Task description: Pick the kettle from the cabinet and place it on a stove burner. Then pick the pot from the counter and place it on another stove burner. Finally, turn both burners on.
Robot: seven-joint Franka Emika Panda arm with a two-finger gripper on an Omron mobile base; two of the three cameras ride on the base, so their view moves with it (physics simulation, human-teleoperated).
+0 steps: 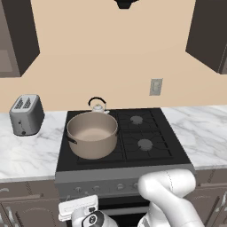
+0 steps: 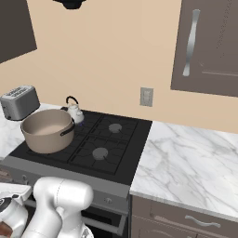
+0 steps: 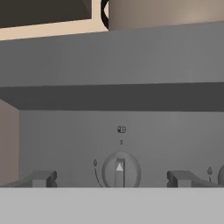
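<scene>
- We are holding the hand (image 3: 111, 179) low at the bottom of the hand view, its fingers (image 3: 41, 178) spread wide with nothing between them, lined up on either side of a stove knob (image 3: 119, 171).
- We are judging that knob to be the next thing to handle: a small, rigid, round dial with a raised bar and a white pointer aimed up. It looks smooth and possibly slippery, so we are planning to pinch across the raised bar rather than the round rim, then twist.
- In the left base view the knob row (image 1: 95, 188) is running along the grey front panel at lower centre, just above the hand.
- Further back, the pot (image 1: 92, 134) is sitting on the front left burner of the cooktop (image 1: 170, 153), centre left of the frame; it looks wide, stiff and fairly heavy, and it needs no more lifting.
- Just behind it, the kettle (image 1: 98, 106) is standing on the rear left burner, small and light by the look of it.
- The two right burners (image 1: 145, 143) are bare.
- Farthest left, a toaster (image 1: 26, 114) is standing on the marble worktop (image 1: 26, 155).
</scene>
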